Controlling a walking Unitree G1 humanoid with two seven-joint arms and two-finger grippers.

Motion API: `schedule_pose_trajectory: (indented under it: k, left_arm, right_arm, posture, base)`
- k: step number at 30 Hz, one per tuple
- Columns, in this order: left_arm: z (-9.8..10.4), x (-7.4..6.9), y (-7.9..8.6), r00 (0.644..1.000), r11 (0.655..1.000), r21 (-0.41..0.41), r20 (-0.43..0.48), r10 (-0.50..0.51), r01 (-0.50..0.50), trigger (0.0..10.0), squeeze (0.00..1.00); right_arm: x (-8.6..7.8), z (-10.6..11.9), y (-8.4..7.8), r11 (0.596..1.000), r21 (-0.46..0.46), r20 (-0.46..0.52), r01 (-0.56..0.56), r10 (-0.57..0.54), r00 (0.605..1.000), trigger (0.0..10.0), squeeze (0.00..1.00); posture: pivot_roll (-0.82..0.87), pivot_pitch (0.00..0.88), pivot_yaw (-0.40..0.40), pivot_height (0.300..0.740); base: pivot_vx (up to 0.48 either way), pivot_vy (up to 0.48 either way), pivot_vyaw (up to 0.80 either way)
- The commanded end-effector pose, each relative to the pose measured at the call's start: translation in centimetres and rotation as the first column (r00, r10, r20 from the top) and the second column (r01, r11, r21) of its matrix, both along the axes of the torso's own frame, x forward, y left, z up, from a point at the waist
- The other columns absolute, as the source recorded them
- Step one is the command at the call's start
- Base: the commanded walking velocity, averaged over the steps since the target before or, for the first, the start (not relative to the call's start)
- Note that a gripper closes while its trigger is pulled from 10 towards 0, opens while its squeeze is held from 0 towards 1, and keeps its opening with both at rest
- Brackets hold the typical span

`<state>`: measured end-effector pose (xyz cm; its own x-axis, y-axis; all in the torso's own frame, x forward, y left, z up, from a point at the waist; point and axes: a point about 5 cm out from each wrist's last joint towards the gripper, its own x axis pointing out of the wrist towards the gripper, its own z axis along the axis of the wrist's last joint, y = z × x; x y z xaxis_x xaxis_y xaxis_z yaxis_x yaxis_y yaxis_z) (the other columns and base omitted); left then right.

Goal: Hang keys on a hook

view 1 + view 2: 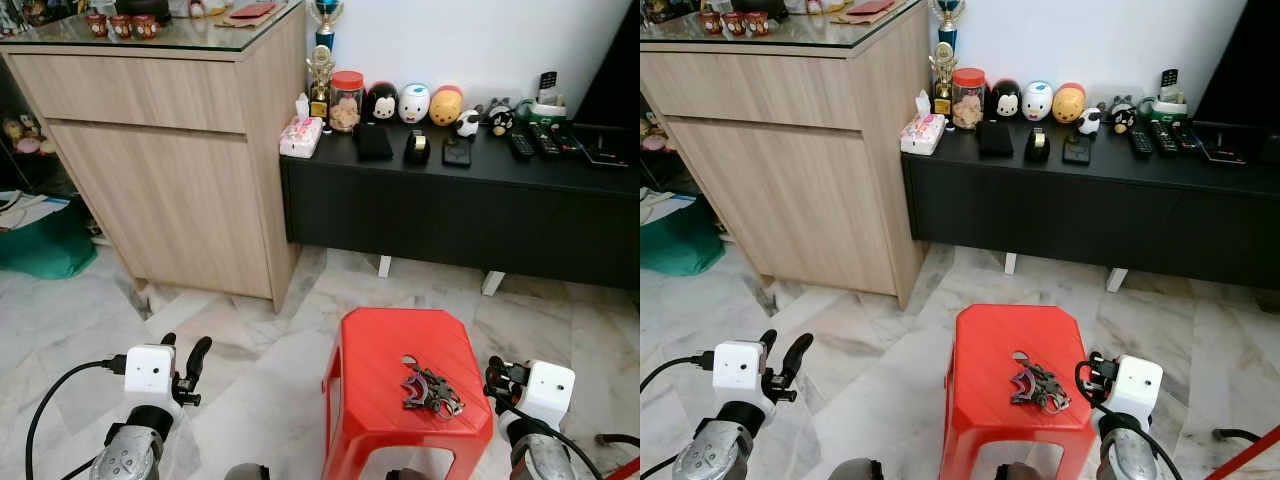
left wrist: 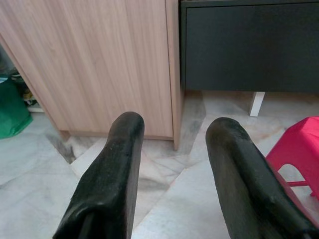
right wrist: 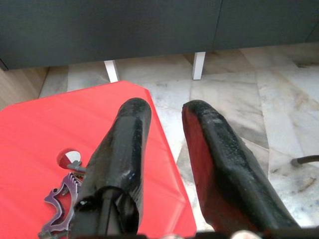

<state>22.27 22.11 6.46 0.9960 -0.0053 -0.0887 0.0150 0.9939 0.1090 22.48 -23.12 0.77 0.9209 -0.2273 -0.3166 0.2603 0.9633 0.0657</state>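
Key bunch (image 1: 430, 390) near red plastic stool's (image 1: 380, 345) right edge; right gripper (image 3: 164, 149) beside it, fingers apart, empty; a clumsy grab could knock keys off

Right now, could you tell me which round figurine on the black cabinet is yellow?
The rightmost round figurine, yellow with a red top; the others are black and white.

keys (image 1: 431, 390) on stool (image 1: 380, 345), cabinet (image 1: 170, 170) left of, perhaps touching, sideboard (image 1: 470, 215)
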Motion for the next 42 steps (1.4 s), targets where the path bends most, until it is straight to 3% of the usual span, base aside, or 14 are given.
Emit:
schedule_pose_trajectory:
  k: [1, 13, 30, 42]
  left_arm:
    - [0.08, -0.10, 0.04, 1.000, 1.000, -0.001, -0.002, 0.008, -0.008, 10.0, 0.00]
    - [-0.23, -0.61, 0.15, 1.000, 1.000, -0.011, -0.004, 0.025, -0.025, 10.0, 0.00]
    - [-0.12, -0.38, -0.05, 1.000, 0.999, -0.022, 0.006, 0.023, -0.023, 10.0, 0.00]
    - [-0.43, -0.35, -0.08, 1.000, 0.999, -0.026, 0.001, 0.019, -0.019, 10.0, 0.00]
  right_arm:
    - [0.01, -0.06, -0.11, 1.000, -0.002, -0.005, 0.001, -0.001, 1.000, 10.0, 0.00]
    - [-0.05, -0.07, -0.24, 1.000, 0.000, -0.005, -0.009, 0.009, 1.000, 10.0, 0.00]
    - [0.13, -0.08, 0.02, 1.000, 0.005, -0.003, -0.021, 0.021, 1.000, 10.0, 0.00]
    - [0.05, -0.13, 0.21, 1.000, 0.017, 0.003, -0.025, 0.025, 1.000, 10.0, 0.00]
  posture:
    - [0.06, 0.000, -0.019, 0.635]
    - [0.06, 0.000, -0.029, 0.635]
    - [0.05, 0.000, -0.031, 0.635]
    - [0.04, 0.000, -0.027, 0.635]
  base:
    - [0.000, 0.000, 0.00]
    - [0.000, 0.000, 0.00]
    - [0.296, 0.000, 0.00]
    - [0.000, 0.000, 0.00]
